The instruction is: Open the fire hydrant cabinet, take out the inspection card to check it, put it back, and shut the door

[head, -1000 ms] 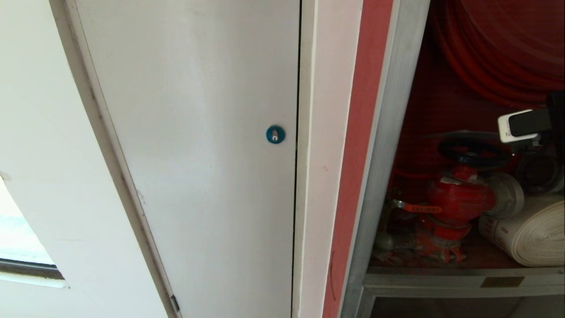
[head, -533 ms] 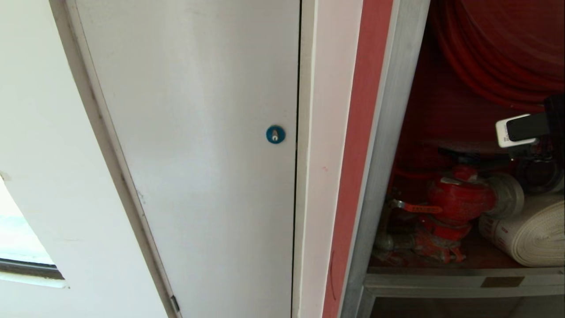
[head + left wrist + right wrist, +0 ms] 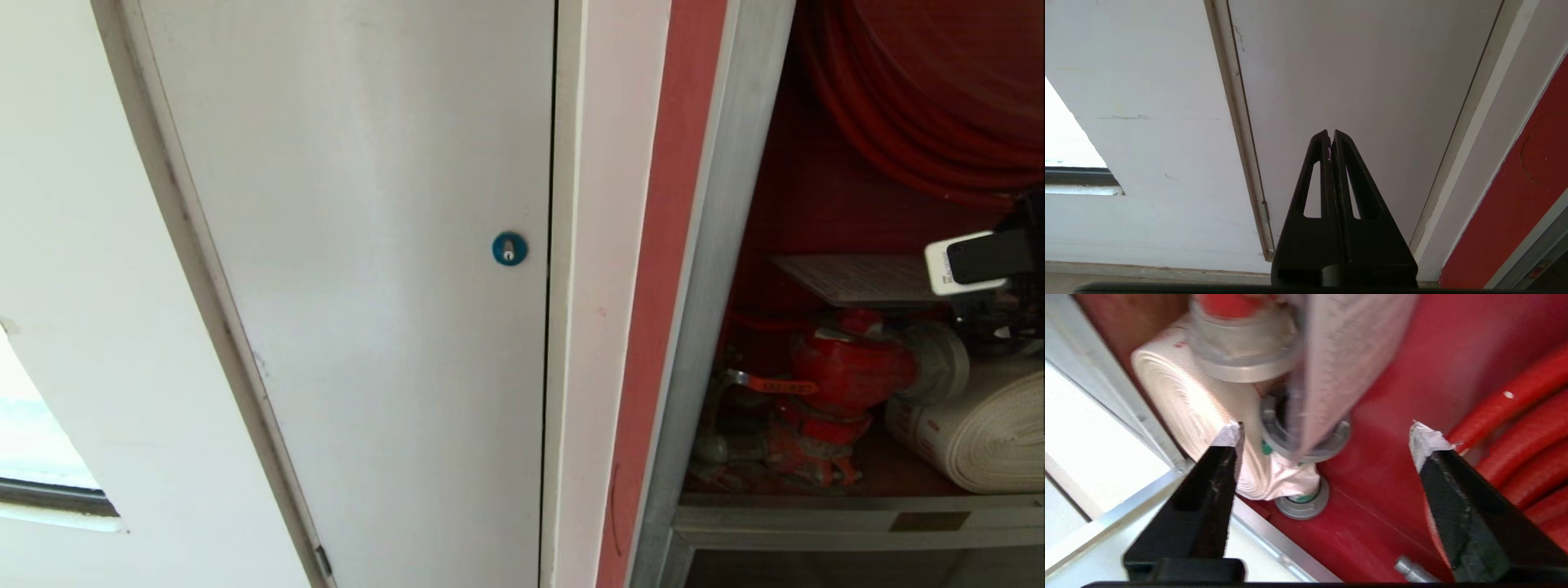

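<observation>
My right end effector [image 3: 1327, 437] is inside the silver-framed fire hydrant cabinet [image 3: 718, 269], its black fingers [image 3: 1216, 465] spread wide and holding nothing. Just past them, the white grid-printed inspection card [image 3: 857, 278] lies flat on the red valve [image 3: 849, 363], beside the rolled white hose [image 3: 980, 441]. My left end effector [image 3: 1331, 136], closed and empty, faces the plain white door [image 3: 367, 245].

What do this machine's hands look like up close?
Each is a pair of flat black fingers tapering to points. The left gripper has triangular cut-outs in its fingers; the right gripper has whitish tips. A white-and-black block sits on the right arm.
</observation>
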Motion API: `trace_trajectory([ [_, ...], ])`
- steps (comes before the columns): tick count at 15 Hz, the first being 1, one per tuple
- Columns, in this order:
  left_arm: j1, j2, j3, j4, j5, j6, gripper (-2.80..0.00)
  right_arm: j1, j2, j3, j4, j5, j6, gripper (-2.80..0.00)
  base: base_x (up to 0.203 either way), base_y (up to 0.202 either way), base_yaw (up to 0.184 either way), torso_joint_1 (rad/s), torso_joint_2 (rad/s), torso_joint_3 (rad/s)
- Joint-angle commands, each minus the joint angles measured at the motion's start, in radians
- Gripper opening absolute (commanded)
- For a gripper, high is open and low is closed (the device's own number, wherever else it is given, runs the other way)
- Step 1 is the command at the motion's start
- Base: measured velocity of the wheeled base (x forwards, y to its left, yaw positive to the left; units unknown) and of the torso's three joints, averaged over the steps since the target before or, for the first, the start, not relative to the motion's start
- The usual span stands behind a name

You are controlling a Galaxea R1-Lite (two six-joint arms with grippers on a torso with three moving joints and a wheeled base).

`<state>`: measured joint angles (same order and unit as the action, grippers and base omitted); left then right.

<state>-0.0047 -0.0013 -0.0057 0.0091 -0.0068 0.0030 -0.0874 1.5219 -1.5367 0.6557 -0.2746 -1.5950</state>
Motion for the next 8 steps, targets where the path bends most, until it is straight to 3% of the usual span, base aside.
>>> trace_trajectory([
  [1,0.000,0.001,0.000,0.000,0.000,0.000,-2.80,0.001,-0.058,0.040,0.005,0.014,-0.008,0.00,0.000,0.000,0.000,0.000,0.00,0.000],
  [6,0.000,0.001,0.000,0.000,0.001,-0.001,-2.80,0.000,-0.196,0.108,0.013,0.034,-0.007,0.00,0.000,0.000,0.000,0.000,0.00,0.000],
  [7,0.000,0.001,0.000,0.000,0.001,0.000,-2.80,0.000,-0.226,0.122,0.022,0.035,-0.006,-2.80,0.000,0.000,0.000,0.000,0.00,0.000],
  [8,0.000,0.001,0.000,0.000,0.001,0.000,-2.80,0.000,-0.254,0.132,0.035,0.036,0.006,-2.80,0.000,0.000,0.000,0.000,0.00,0.000],
])
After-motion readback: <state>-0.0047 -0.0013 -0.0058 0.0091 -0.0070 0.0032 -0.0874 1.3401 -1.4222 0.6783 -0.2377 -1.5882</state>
